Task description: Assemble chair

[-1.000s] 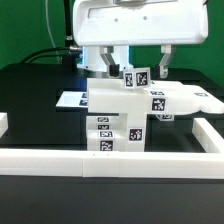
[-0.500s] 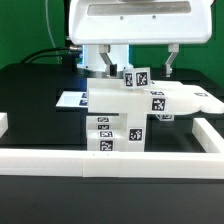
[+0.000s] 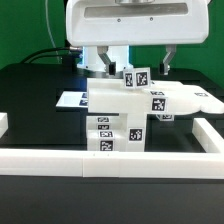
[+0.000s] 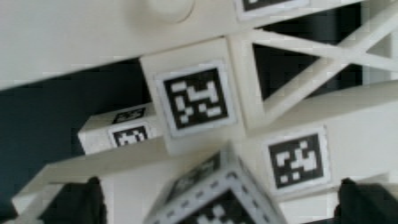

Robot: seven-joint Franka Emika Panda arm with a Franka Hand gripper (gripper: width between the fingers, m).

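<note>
- Shows the white chair (image 3: pixel 122 112) standing in the middle of the black tabletop (image 3: pixel 30 85) — just behind the long border rail (image 3: pixel 50 160).
- Hangs right above it with jaws spread wide, one at each side of the top tagged piece (image 3: pixel 135 76), pinching nothing.
- From the wrist view — chair tags close up, between both dark fingertips (image 4: pixel 71 200).

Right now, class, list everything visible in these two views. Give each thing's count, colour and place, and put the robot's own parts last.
chair parts: one joined cluster, white with black-and-white tags, table centre
marker board: one, white, flat on the table, on the exterior view's left of the cluster
border rail: one, white, along the table's front and sides
table: one, black, under everything
arm: one, white, above the cluster
hand: one, dark fingers, open, straddling the cluster's topmost tagged part
</note>
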